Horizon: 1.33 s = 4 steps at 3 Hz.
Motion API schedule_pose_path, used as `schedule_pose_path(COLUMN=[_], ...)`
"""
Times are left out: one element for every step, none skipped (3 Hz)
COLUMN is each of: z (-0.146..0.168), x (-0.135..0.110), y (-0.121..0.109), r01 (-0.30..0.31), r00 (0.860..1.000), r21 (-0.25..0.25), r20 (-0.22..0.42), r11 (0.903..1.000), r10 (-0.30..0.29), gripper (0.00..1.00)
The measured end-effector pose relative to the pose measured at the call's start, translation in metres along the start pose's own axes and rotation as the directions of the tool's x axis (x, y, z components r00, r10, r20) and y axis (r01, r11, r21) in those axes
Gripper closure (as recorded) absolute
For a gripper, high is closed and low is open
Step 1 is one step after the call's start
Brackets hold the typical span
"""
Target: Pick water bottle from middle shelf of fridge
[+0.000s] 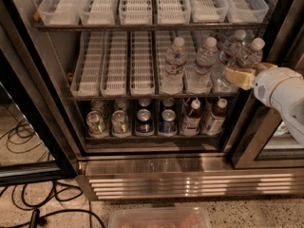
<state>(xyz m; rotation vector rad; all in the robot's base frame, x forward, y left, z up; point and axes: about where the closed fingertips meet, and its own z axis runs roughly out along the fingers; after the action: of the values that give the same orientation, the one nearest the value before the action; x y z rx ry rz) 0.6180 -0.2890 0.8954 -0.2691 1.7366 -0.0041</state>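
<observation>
The fridge point(156, 167) stands open in the camera view. Its middle shelf point(142, 97) carries white slotted trays, bare on the left. Several water bottles stand on its right half: one point(175, 65), a second point(205, 63), a third point(227, 56), and the rightmost water bottle point(250, 55), which leans a little. My gripper point(240, 76) reaches in from the right on a white arm point(280, 91). It sits at the lower body of the rightmost bottle, touching or overlapping it and hiding its lower part.
The bottom shelf holds soda cans point(96, 122) and brown-drink bottles point(191, 117). The top shelf holds white trays point(137, 4). Black door frames stand at left point(28, 108) and right point(259, 137). Cables point(28, 208) lie on the floor. A clear tub point(159, 218) sits at the bottom edge.
</observation>
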Motion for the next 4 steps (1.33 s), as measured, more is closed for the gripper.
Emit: schedule_pose_path(z=[-0.021,-0.022,-0.022,-0.029], x=[-0.009,-0.005,-0.003,0.007], y=[-0.007,-0.002,-0.001,0.055], r01=[-0.028,-0.036,-0.037,-0.026], r00=[1.0,0.999,0.999,0.997], r21=[0.006,-0.005,-0.005,-0.126], r20=[0.0,-0.006,-0.006,-0.075], r11=[0.9996,0.9993,0.9993,0.9916], r10=[0.028,0.036,0.037,0.017], gripper=[1.0,1.0,1.0,1.0])
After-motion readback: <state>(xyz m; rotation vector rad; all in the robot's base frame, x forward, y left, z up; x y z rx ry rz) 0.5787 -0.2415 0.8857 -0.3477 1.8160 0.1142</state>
